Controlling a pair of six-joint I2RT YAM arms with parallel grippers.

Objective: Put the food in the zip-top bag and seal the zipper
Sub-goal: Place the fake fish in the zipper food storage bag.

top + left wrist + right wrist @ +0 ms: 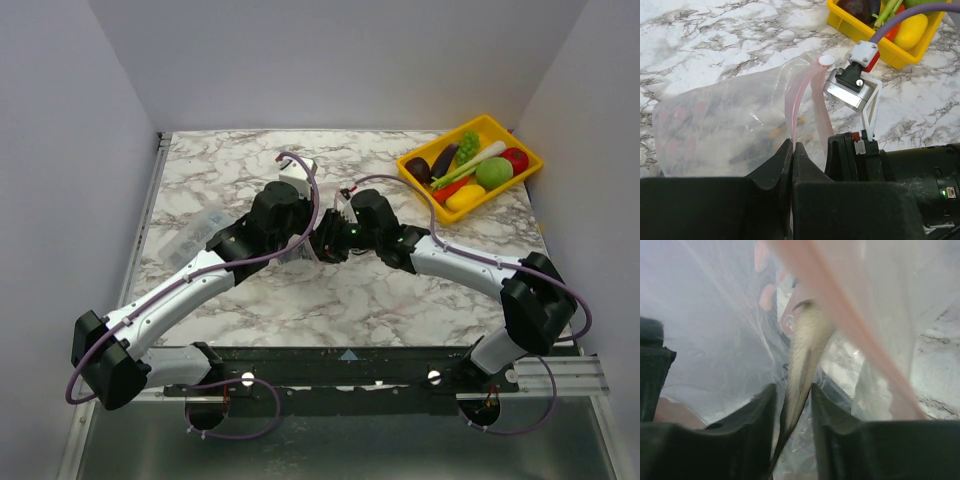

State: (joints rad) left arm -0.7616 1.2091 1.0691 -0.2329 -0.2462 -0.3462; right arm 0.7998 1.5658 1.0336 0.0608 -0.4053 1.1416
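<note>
The clear zip-top bag (720, 115) is held up off the marble table between both wrists. My left gripper (792, 145) is shut on its pink zipper (799, 95), below the white slider (826, 60). My right gripper (792, 387) reaches into the bag (715, 315) with a thin whitish piece (807, 340) between its fingers. The pink strip (850, 325) runs across just above it. In the top view both grippers, left (300, 247) and right (327, 245), meet at the table's middle and hide most of the bag. The eggplant (443, 158), red fruit (516, 158) and lemon (465, 196) lie in the yellow tray.
The yellow tray (415, 172) stands at the back right and shows in the left wrist view (860, 42). A clear patterned object (200, 232) lies left of my left arm. White walls close in the table on three sides.
</note>
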